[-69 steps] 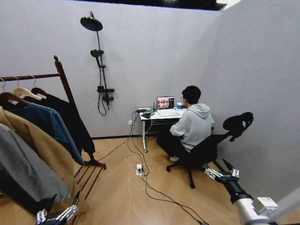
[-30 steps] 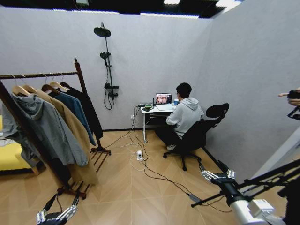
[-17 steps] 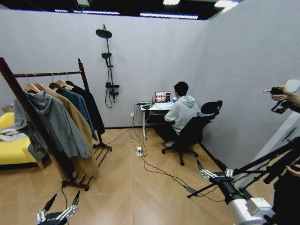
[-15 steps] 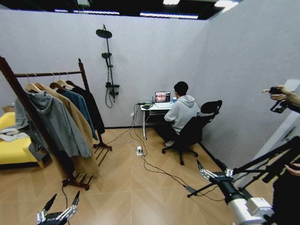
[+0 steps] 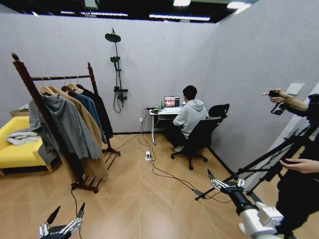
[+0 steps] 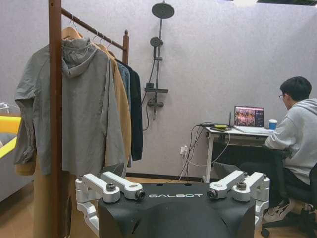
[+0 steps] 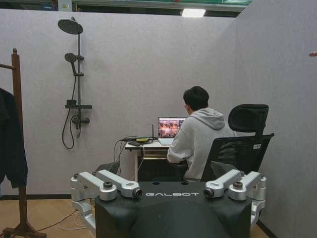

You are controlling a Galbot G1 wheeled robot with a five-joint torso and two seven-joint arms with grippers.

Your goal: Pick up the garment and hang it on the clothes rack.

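Across the room from the clothes rack [image 5: 60,124], both pincers hold nothing.

Compared with half a second ago, the head view takes in more of the room: both posts of the rack and more of the yellow sofa [image 5: 15,149] show, and the person with the camera stands further into view. The left pincer [image 5: 64,219] has its fingers apart well above the floor; the right pincer [image 5: 222,181] is spread too. The black garment [image 5: 101,117] hangs at the rack's far end, behind the blue-teal jacket [image 5: 92,112], mostly hidden by the tan coat [image 5: 87,139] and grey hoodie [image 5: 67,127].
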